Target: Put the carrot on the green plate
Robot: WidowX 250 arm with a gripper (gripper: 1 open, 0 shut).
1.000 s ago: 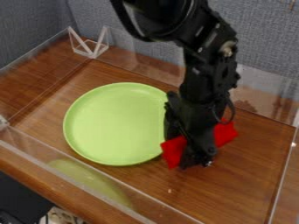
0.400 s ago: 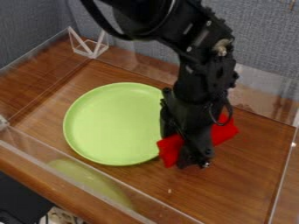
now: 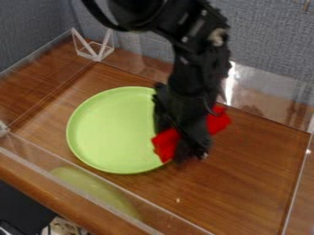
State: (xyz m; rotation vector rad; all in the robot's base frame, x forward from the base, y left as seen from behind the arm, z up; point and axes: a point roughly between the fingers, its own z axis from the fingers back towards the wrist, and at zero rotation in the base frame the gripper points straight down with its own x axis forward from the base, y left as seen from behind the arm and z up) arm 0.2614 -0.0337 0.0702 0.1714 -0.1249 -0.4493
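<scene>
The carrot (image 3: 167, 142) is a bright red bar, and my black gripper (image 3: 186, 145) is shut on its middle. Its ends show on either side of the fingers, one at the lower left and one at the right (image 3: 218, 119). It hangs tilted just above the right rim of the green plate (image 3: 110, 127), a large round lime-green plate on the wooden table. The arm comes down from the top of the view and hides the bar's middle and part of the plate's right edge.
Clear acrylic walls (image 3: 50, 188) ring the wooden table (image 3: 258, 184). A small white wire stand (image 3: 92, 43) sits at the back left corner. Bare wood lies to the right of and in front of the plate.
The gripper has carried the carrot to the left and slightly up, from the wood beside the plate to over the plate's right rim. The wrist has rolled a little.
</scene>
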